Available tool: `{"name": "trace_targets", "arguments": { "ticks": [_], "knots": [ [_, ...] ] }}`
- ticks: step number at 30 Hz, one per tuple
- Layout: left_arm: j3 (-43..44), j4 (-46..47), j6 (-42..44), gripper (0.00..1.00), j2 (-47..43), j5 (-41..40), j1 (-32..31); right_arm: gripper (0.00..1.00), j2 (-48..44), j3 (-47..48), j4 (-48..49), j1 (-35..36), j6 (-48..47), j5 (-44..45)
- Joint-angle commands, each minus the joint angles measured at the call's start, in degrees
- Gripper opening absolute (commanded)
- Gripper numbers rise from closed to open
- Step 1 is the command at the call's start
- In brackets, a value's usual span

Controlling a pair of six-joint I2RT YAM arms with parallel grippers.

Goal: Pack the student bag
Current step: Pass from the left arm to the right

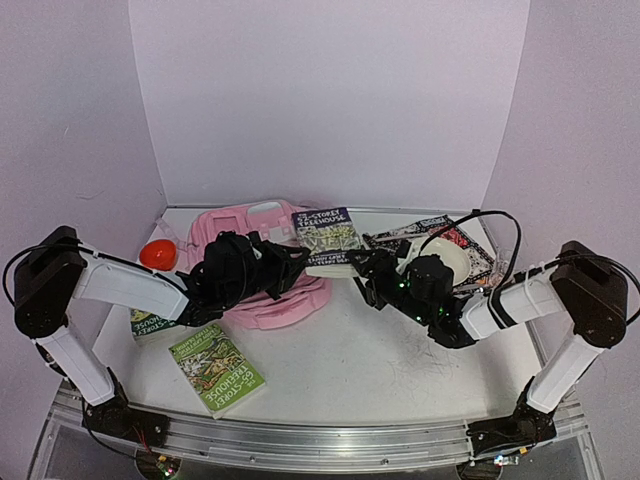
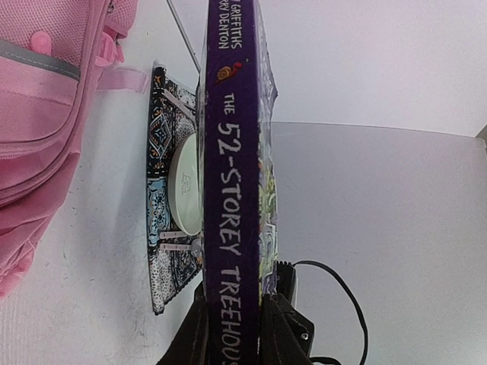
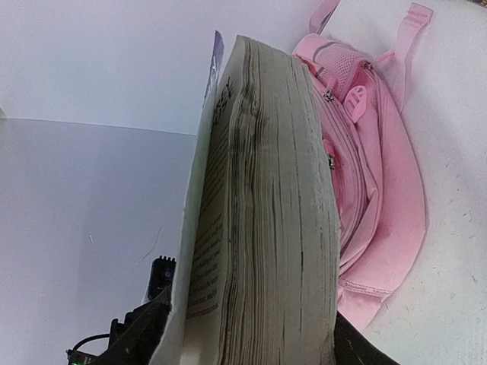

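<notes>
A purple paperback, "The 52-Storey Treehouse" (image 1: pixel 328 240), hangs in the air between my two arms, just right of the student bag (image 1: pixel 225 228). The bag is soft and pink and lies flat at the back left. My left gripper (image 1: pixel 290 262) is shut on the book's spine (image 2: pixel 232 190), one dark finger on each cover (image 2: pixel 234 323). My right gripper (image 1: pixel 368 268) straddles the page edge (image 3: pixel 281 228). Its jaws are open (image 3: pixel 243 338), wider than the page block, and the front cover splays toward the left finger (image 3: pixel 137 334). The pink bag (image 3: pixel 380 175) lies beyond the book.
A green treehouse book (image 1: pixel 216 368) lies near the front left, and another book (image 1: pixel 150 325) sits under my left arm. A red-orange ball (image 1: pixel 158 254) rests left of the bag. A white bowl (image 1: pixel 448 258) sits on a patterned black-and-white book (image 1: pixel 478 262) at the back right.
</notes>
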Motion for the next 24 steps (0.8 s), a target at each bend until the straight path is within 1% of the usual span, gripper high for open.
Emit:
{"name": "trace_targets", "arguments": {
  "ticks": [1,3,10,12,15,18,19,24],
  "knots": [
    [0.7,7.1,-0.3,0.00,-3.9,1.1,-0.6,0.60,-2.4,0.7,20.5,-0.8,-1.7,1.0],
    [0.7,7.1,-0.5,0.00,-3.9,1.2,-0.7,0.58,-2.1,1.2,20.8,-0.9,-1.9,0.2],
    [0.8,7.1,-1.5,0.01,-2.9,3.7,-0.8,0.42,-1.0,1.9,23.8,-2.2,-3.7,-3.3],
    [-0.1,7.1,-1.4,0.06,-3.2,3.7,-0.8,0.34,-0.8,1.9,24.8,-2.8,-3.8,-4.9],
    [-2.2,7.0,0.2,0.13,-5.1,2.6,-0.3,0.18,-0.9,1.5,25.4,-3.5,-4.2,-6.5],
    [-4.5,6.4,2.7,0.27,-7.0,2.5,0.8,0.02,-1.4,1.2,25.5,-4.0,-4.8,-8.4],
    [-4.9,5.8,3.8,0.30,-7.6,2.9,1.4,0.00,-1.5,1.2,25.6,-4.1,-4.9,-9.0],
    [-5.5,1.3,11.7,0.41,-10.0,6.7,4.5,0.00,-1.7,1.7,26.0,-5.0,-4.7,-11.5]
  ]
}}
